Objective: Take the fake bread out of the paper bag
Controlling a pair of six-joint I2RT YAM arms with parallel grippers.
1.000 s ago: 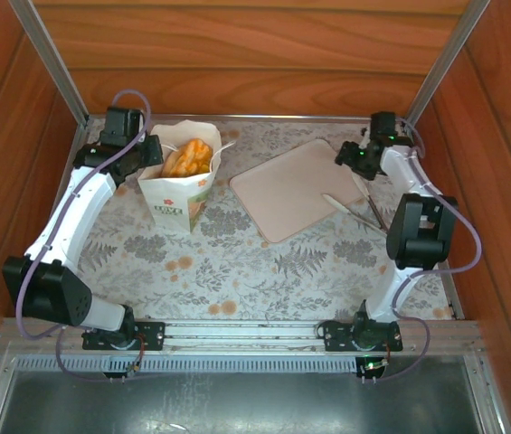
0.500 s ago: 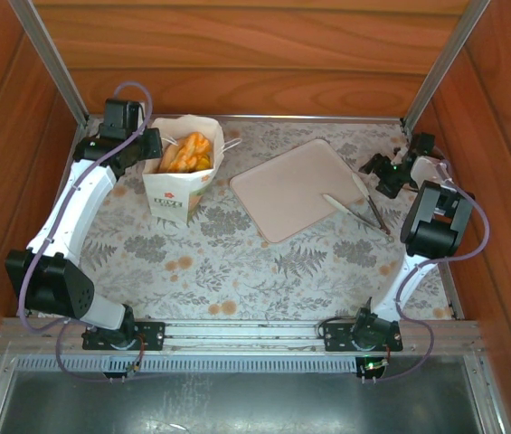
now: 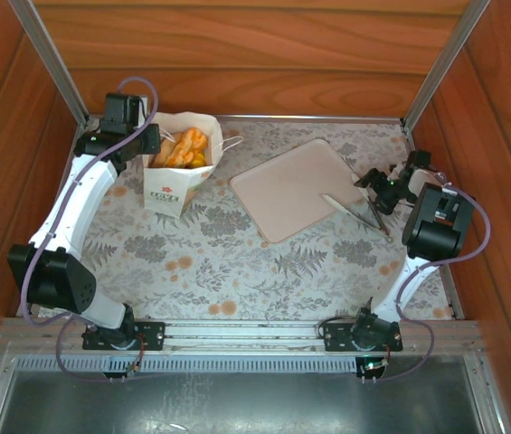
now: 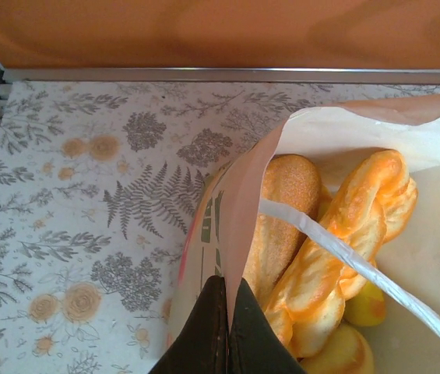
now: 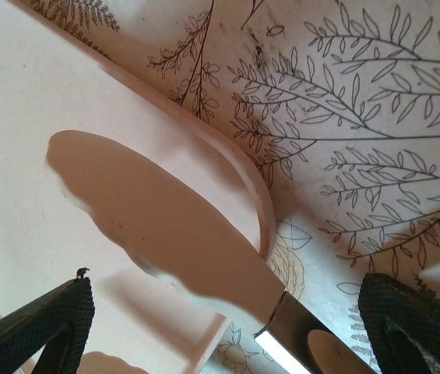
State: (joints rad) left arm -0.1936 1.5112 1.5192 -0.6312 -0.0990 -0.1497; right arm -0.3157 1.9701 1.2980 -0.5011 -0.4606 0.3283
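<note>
"Where's the fake bread [image 3: 184, 149]?"

"Inside the paper bag [image 3: 169, 188], far left on the desk [image 3: 237, 262]. The left pincer [image 4: 226, 327] is clamped together on the bag's rim."

"And the other?"

"The right pincer [image 5: 231, 312] hangs wide apart over the tongs [image 3: 354, 210] lying across the tray's [image 3: 282, 190] right edge. I'd say it's fetching them. Next it must lower and close squarely on them."

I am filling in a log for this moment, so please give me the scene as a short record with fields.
paper bag: standing at the far left of the table, mouth open
fake bread: all inside the bag, none taken out yet
left fingers: shut on the bag's rim
right fingers: open, one on each side of the tongs
tongs: lying with the tip on the tray's right edge
tray: beige, no bread on it
</note>
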